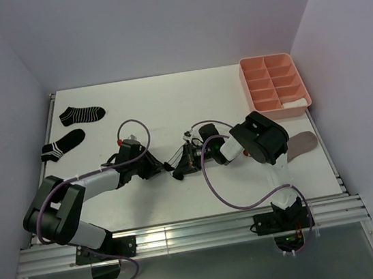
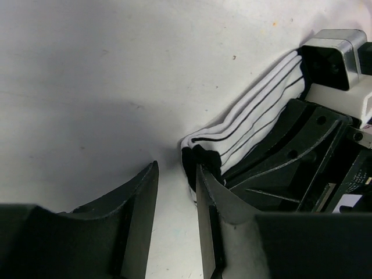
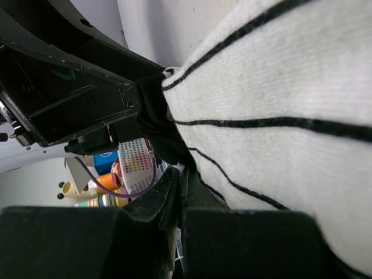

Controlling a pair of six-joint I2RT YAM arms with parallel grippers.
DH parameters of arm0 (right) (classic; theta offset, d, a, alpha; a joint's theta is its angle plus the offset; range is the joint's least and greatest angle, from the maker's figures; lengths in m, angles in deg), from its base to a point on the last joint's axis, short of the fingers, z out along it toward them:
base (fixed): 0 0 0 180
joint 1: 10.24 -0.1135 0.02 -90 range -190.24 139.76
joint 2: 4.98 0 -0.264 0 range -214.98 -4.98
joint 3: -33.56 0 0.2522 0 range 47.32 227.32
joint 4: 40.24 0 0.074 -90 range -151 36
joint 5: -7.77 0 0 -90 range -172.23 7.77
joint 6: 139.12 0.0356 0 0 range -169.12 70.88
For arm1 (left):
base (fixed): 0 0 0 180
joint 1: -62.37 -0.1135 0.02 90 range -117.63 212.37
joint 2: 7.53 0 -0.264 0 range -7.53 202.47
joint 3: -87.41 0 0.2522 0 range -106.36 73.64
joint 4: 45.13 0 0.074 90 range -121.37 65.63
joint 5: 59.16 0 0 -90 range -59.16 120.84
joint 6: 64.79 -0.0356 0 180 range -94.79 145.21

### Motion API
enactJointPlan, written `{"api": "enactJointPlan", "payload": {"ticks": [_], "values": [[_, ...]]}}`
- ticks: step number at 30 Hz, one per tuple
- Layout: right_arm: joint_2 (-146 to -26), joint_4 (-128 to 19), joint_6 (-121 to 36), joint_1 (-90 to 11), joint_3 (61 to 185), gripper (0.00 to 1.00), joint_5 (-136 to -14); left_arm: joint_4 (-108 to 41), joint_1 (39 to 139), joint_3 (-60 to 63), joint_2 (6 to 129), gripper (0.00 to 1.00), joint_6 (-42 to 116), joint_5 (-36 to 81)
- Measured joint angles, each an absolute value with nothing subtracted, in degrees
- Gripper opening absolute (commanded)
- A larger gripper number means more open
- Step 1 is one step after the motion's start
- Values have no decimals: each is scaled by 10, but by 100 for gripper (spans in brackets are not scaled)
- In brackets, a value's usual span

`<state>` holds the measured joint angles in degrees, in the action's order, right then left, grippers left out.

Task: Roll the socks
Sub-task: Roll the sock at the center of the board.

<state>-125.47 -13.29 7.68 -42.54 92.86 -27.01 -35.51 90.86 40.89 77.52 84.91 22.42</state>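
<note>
Left gripper point(image 2: 177, 174) part spread, nothing between fingers; one finger touches black end of striped sock point(image 2: 256, 116). Right gripper point(image 3: 180, 174) pressed together, pinching same sock, centre of top view. Right arm covers part of taupe sock point(image 1: 304, 143), right side. Black socks point(image 1: 81, 115) upper left. Pink tray point(image 1: 256, 75) upper right.

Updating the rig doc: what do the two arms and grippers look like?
Both have black blocky joint housings joined by pale grey tubular links: left arm, right arm. A purple cable loops along each. The left gripper and right gripper have matte black, wedge-shaped fingers.
</note>
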Motion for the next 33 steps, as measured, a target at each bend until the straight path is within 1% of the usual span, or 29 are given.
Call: {"api": "enactJointPlan", "payload": {"ticks": [6, 10, 13, 14, 16, 23, 27, 31, 33], "values": [[-1256, -135, 76, -425, 931, 0, -268, -367, 913, 405, 784, 40, 849, 222], [-1257, -135, 77, -425, 932, 0, -267, -368, 916, 398, 791, 43, 849, 220], [-1257, -134, 78, -424, 932, 0, -267, -372, 918, 396, 793, 47, 849, 217], [-1257, -134, 78, -424, 932, 0, -267, -373, 919, 396, 793, 48, 849, 216], [-1258, -132, 81, -424, 932, 0, -267, -375, 920, 396, 793, 46, 849, 215], [-1260, -126, 85, -423, 932, 0, -267, -378, 920, 396, 801, 35, 850, 215], [-1261, -128, 87, -423, 936, 0, -267, -389, 921, 391, 815, 33, 851, 211], [-1261, -137, 85, -421, 940, 0, -270, -391, 924, 372, 836, 34, 852, 210], [-1261, -141, 84, -419, 943, 0, -271, -390, 926, 360, 849, 30, 855, 210]]}}
